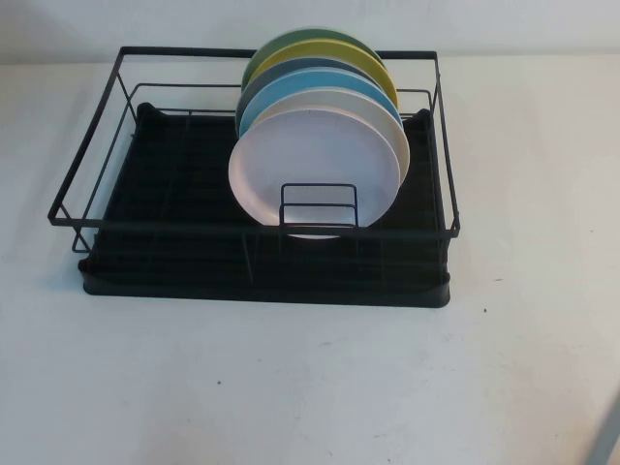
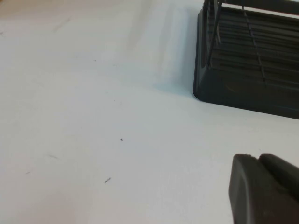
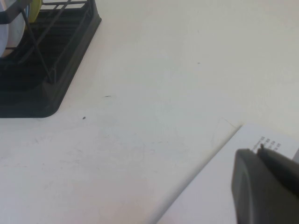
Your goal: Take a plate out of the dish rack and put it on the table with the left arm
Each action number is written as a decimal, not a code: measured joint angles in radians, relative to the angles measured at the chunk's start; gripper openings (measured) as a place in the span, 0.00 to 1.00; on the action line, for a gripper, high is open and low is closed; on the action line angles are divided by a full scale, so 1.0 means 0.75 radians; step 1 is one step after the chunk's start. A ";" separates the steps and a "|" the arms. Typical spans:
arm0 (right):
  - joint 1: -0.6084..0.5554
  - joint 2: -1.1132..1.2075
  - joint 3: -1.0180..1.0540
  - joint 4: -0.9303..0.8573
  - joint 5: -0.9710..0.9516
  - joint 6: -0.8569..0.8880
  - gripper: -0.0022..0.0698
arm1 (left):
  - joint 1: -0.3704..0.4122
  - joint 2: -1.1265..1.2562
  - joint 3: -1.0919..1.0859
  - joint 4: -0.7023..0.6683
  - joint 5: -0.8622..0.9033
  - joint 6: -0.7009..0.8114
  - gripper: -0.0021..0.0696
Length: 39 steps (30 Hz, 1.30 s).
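Note:
The black wire dish rack [image 1: 116,208] stands on the white table [image 1: 291,387] at the middle back. Several plates stand upright in it. The pale pink plate [image 1: 315,165] is the front one, behind the small wire loop divider [image 1: 319,205]. My left gripper [image 2: 258,158] shows only in the left wrist view. It is shut and empty, low over the bare table, apart from a corner of the rack [image 2: 247,60]. My right gripper [image 3: 259,151] shows only in the right wrist view. It is shut and empty, over the table beside the rack's other end [image 3: 42,79].
Behind the pink plate stand a white plate [image 1: 392,131], a light blue one [image 1: 266,102], a dark blue, a yellow [image 1: 378,77] and a green one [image 1: 276,48]. A white printed sheet [image 3: 210,196] lies under the right gripper. The rack's left half holds no plates.

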 joint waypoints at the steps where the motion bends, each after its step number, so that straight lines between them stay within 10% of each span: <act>1: 0.000 0.000 0.000 0.000 0.000 0.000 0.00 | 0.000 0.000 0.000 0.000 0.000 0.000 0.02; 32: 0.000 0.000 0.000 0.000 0.000 0.000 0.00 | 0.000 0.000 0.000 0.017 -0.004 0.000 0.02; 39: 0.000 0.000 0.000 0.000 0.000 0.000 0.00 | 0.000 0.000 0.000 -0.435 -0.246 -0.276 0.02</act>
